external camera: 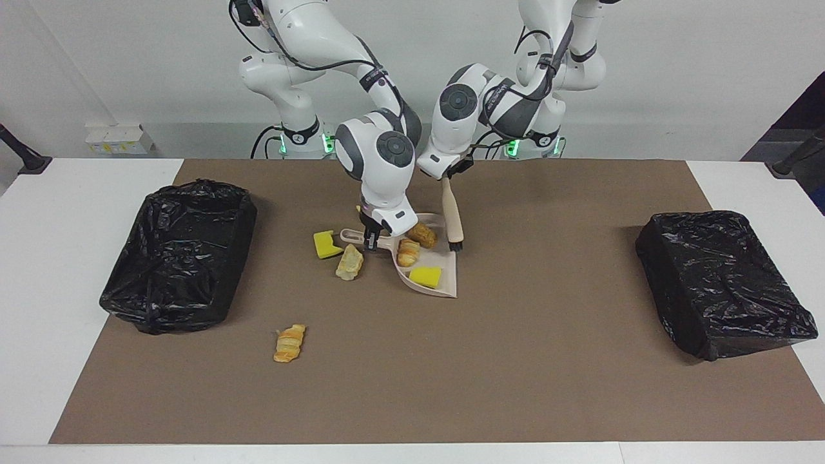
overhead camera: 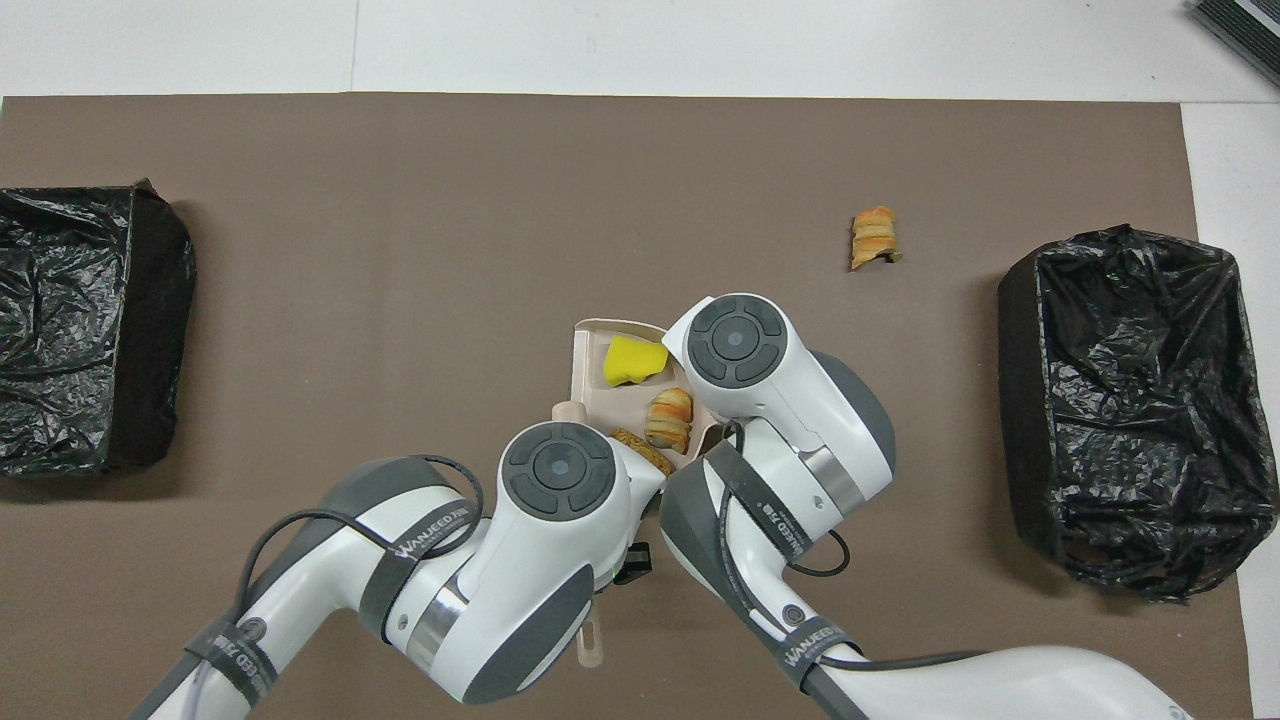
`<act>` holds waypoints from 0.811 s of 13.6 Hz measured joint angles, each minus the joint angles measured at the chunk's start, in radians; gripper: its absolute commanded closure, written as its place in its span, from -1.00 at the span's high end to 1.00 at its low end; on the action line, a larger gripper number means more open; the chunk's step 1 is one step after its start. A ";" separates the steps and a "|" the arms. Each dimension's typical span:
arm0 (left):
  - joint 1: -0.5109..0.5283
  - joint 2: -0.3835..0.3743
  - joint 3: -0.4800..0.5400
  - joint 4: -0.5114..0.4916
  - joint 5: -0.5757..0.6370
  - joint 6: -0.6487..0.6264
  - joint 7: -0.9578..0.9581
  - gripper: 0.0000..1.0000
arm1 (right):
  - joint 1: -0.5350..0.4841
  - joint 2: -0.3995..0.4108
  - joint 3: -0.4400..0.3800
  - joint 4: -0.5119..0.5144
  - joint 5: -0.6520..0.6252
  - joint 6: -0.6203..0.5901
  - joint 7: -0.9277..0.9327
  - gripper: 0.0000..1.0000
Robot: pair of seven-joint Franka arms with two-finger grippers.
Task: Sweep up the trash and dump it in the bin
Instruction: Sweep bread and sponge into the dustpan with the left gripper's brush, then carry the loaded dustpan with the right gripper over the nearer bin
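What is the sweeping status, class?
Left hand shut on beige brush; right hand shut on beige plastic dustpan. Three scraps in pan. Two yellow sponge chunks, pale pastry, orange pastry unswept.
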 measured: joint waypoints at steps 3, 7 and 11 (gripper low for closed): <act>0.001 -0.028 0.033 0.002 0.001 -0.038 0.063 -1.00 | -0.045 -0.013 -0.001 0.004 0.006 0.024 -0.081 -1.00; 0.000 -0.032 0.031 0.002 0.001 -0.038 0.068 -1.00 | -0.112 -0.052 -0.002 0.007 0.014 0.023 -0.219 -1.00; 0.000 -0.032 0.031 0.002 0.001 -0.037 0.070 -1.00 | -0.216 -0.092 -0.004 0.076 0.042 -0.066 -0.391 -1.00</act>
